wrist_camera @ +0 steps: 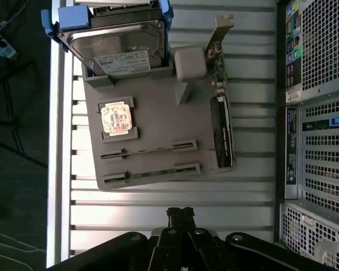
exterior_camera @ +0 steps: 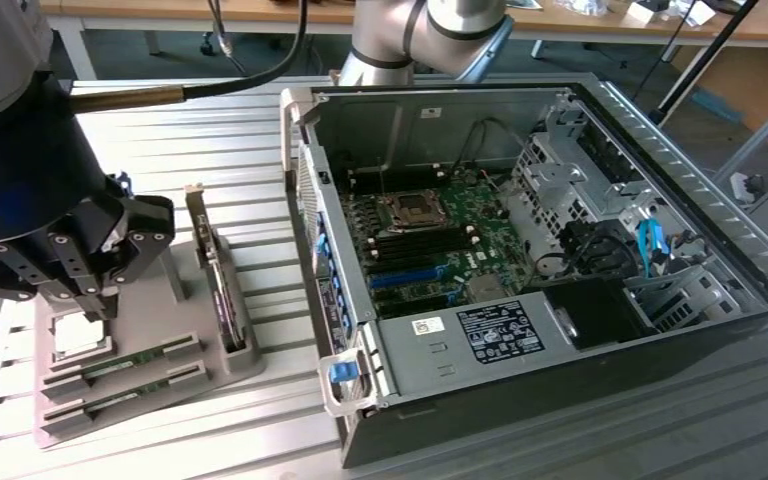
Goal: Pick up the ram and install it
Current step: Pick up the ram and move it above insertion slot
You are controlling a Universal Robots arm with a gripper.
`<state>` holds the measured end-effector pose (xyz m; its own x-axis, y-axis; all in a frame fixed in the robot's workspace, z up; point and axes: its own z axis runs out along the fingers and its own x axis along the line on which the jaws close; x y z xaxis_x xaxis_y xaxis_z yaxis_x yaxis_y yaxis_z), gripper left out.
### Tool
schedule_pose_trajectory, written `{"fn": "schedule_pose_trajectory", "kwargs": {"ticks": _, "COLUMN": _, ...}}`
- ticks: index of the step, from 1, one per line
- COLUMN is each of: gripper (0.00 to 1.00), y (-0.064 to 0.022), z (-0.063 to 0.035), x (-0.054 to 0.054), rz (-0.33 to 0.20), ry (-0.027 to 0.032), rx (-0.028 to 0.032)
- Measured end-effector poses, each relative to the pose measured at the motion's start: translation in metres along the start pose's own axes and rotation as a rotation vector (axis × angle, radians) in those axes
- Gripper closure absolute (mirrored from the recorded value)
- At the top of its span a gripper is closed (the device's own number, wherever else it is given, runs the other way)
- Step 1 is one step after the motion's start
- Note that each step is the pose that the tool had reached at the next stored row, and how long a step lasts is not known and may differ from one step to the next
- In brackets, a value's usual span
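Two ram sticks, thin and green, lie in parallel slots of a grey holder tray (exterior_camera: pixel 171 300): one ram stick (exterior_camera: pixel 128 362) (wrist_camera: pixel 150 150) and a second ram stick (exterior_camera: pixel 128 390) (wrist_camera: pixel 152 171) beside it. My black gripper (exterior_camera: pixel 88 300) (wrist_camera: pixel 181 213) hangs above the tray, over the end towards the exterior view's left. It is apart from both sticks and its fingers are shut with nothing between them. The open PC case (exterior_camera: pixel 598 110) lies at the exterior view's right, with its green motherboard (exterior_camera: pixel 424 240) exposed.
The tray also holds an upright expansion card (exterior_camera: pixel 217 290) (wrist_camera: pixel 221 124), a CPU chip (exterior_camera: pixel 77 340) (wrist_camera: pixel 117 117) and a silver hard drive (wrist_camera: pixel 121 45) in a blue bracket. The case's perforated rear panel (wrist_camera: pixel 319 113) stands close to the tray. Everything rests on a slatted metal table (exterior_camera: pixel 224 130).
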<state>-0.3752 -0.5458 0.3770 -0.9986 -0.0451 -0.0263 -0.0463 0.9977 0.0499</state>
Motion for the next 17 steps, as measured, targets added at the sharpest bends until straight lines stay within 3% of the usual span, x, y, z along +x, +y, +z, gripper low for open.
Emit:
{"fn": "schedule_pose_trajectory", "kwargs": {"ticks": 8, "gripper": 0.89, "y": -0.0002, "z": 0.0044, "x": 0.0001, "rz": -0.157, "ry": 0.0080, "rx": -0.0040}}
{"fn": "schedule_pose_trajectory", "kwargs": {"ticks": 12, "gripper": 0.89, "y": -0.0004, "z": 0.0070, "x": 0.0003, "rz": -0.303, "ry": 0.0154, "rx": -0.0073}}
{"fn": "schedule_pose_trajectory", "kwargs": {"ticks": 17, "gripper": 0.89, "y": -0.0003, "z": 0.0069, "x": 0.0002, "rz": -0.400, "ry": 0.0202, "rx": -0.0098}}
